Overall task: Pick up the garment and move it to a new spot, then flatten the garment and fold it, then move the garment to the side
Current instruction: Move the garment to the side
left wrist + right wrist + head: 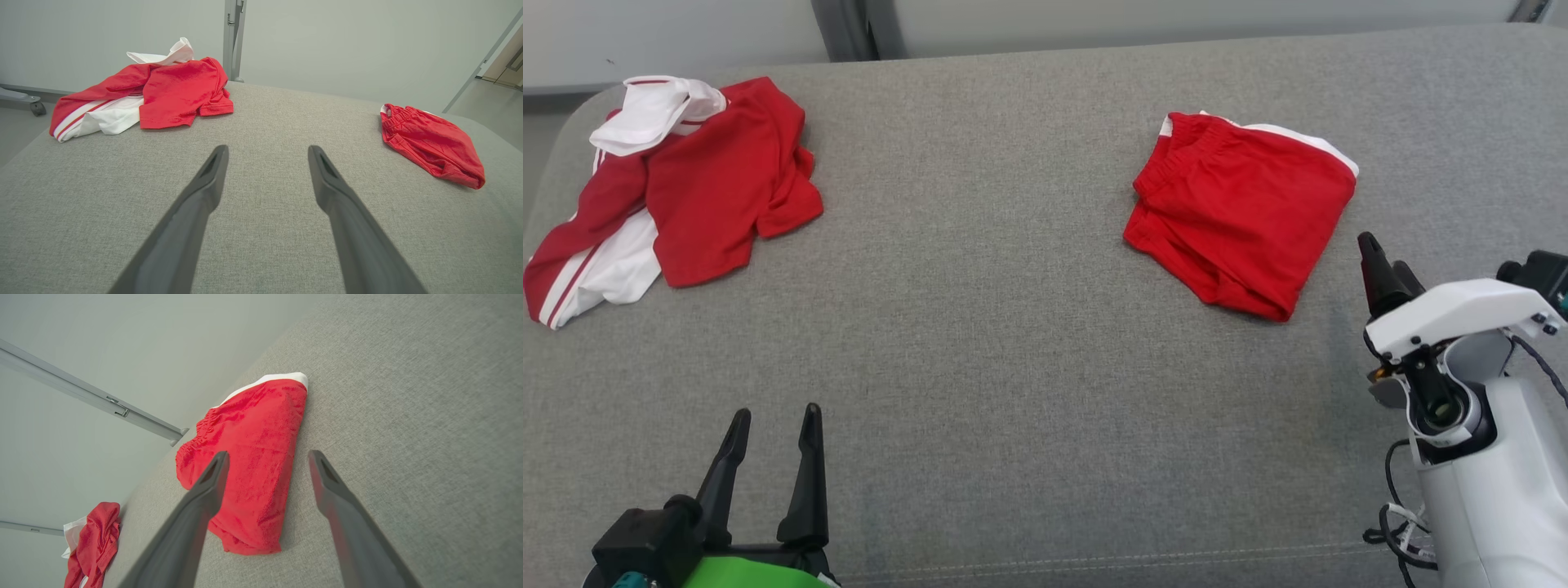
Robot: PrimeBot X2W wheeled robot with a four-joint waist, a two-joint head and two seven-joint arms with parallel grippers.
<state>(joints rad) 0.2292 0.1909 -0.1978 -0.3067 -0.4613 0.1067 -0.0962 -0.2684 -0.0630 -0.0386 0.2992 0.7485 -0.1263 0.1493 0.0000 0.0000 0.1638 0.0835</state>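
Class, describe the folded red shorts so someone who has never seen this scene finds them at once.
On the grey upholstered surface, look to the robot's right. The red shorts lie folded flat, elastic waistband showing, unlike the crumpled red-and-white garments far left.

The left gripper (775, 415) sits at the lower left of the head view. Its two dark fingers (805, 482) point up the frame, spread apart and holding nothing. The right gripper (1380, 260) stands at the right edge, mid-height, on a pale forearm (1494, 498) that rises from the lower right corner. It is seen nearly edge-on, tilted up and slightly left. Its wrist view shows both fingers wide apart and gripping nothing.
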